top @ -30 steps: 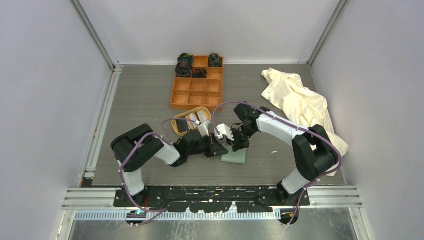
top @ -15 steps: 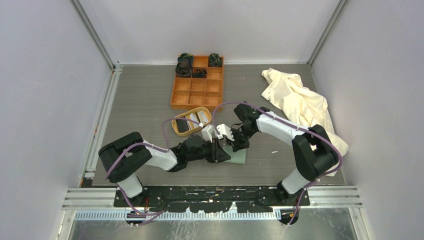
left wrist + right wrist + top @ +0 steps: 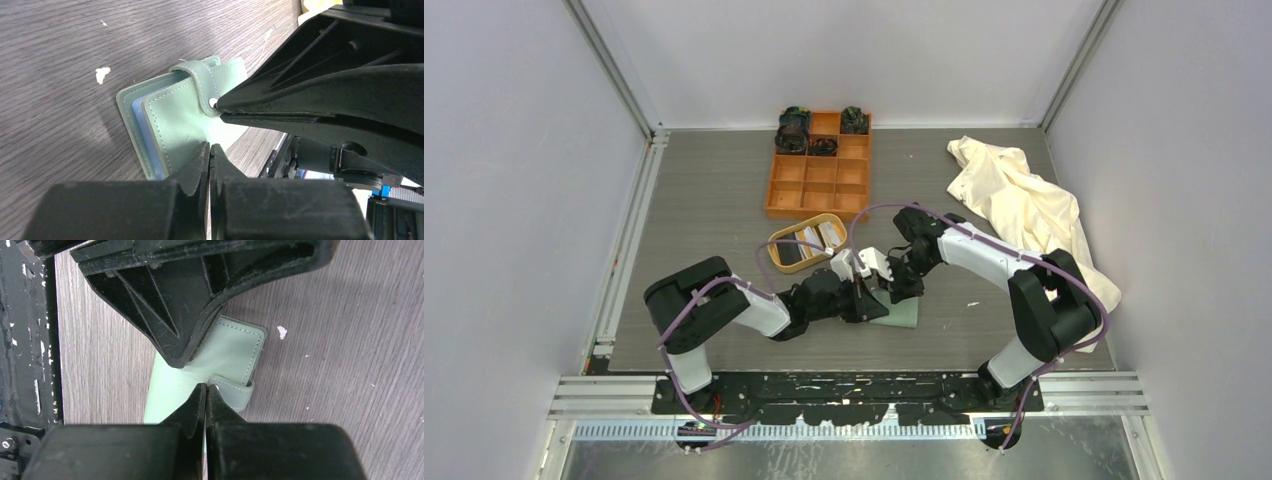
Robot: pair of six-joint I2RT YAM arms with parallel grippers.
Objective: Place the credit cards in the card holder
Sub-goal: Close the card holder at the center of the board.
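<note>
The sage-green card holder [image 3: 898,316] lies folded on the table between both arms, its strap [image 3: 201,85] wrapped over the cover. A pale blue layer [image 3: 141,131] shows between the covers [image 3: 177,120]. My left gripper [image 3: 210,148] is shut with nothing between its fingers, its tips over the holder's near edge. My right gripper [image 3: 206,386] is also shut, and its tips touch the strap [image 3: 234,390] at the snap [image 3: 213,103]. In the top view, left gripper [image 3: 871,300] and right gripper [image 3: 901,291] meet above the holder. Credit cards [image 3: 828,236] lie in the oval tray.
The oval tan tray [image 3: 774,250] sits just behind the left gripper. An orange compartment box [image 3: 819,182] with dark items in its back cells stands further back. A cream cloth [image 3: 1024,205] is heaped at the right, beside the right arm.
My left gripper opened briefly and shut again while its arm swung out to the left and came back, the tips ending further over the holder. The right arm and the holder stayed put.
</note>
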